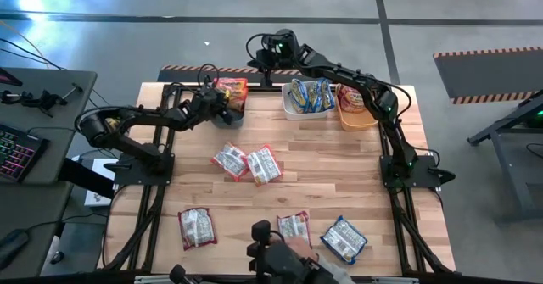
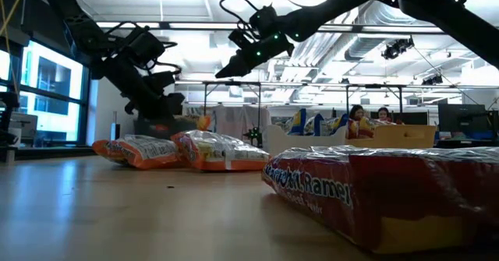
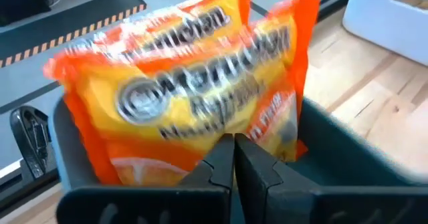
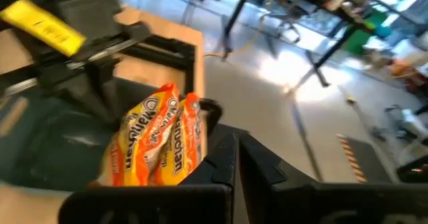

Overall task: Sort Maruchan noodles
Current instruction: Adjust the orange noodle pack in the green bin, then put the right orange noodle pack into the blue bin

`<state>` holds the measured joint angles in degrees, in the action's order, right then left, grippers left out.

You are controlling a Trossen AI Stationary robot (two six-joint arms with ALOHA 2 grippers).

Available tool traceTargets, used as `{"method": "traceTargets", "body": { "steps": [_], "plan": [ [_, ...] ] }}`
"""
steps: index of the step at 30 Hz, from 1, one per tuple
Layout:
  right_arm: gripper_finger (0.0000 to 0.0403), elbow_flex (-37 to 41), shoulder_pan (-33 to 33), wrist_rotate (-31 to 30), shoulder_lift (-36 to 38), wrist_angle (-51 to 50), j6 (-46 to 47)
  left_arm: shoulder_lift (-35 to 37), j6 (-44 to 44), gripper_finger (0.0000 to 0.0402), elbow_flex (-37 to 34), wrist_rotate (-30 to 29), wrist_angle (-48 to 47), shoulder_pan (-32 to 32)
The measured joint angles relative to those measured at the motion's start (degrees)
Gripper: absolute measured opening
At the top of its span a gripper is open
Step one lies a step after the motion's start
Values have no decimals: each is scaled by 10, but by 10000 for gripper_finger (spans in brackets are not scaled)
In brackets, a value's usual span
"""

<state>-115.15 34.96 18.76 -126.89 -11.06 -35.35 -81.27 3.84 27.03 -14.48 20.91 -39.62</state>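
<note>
Your left gripper point(image 1: 227, 106) is closed on nothing, nose right at the teal bin point(image 3: 348, 150) where two orange packets point(image 3: 187, 97) stand on edge. Your right gripper point(image 1: 265, 57) is pinched empty too, up past the table's far edge. Five more Maruchan noodles point(image 1: 246, 161) lie loose mid-table and near you. They look light, crinkly and slick, with a brittle block inside, so take one by a short end seam and squeeze gently.
</note>
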Motion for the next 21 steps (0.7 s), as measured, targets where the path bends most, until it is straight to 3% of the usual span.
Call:
{"method": "traceTargets", "body": {
  "steps": [9, 15, 21],
  "plan": [
    [0, 0, 0, 27, -1, -54, 6, 21, -8, 0, 0, 0, -3, 1],
    [0, 10, 0, 25, 7, -60, 0, 72, -40, 0, 0, 0, -10, 21],
    [0, 149, -1, -31, 50, 66, 22, 138, -90, 0, 0, 13, -27, 66]
  ]
}}
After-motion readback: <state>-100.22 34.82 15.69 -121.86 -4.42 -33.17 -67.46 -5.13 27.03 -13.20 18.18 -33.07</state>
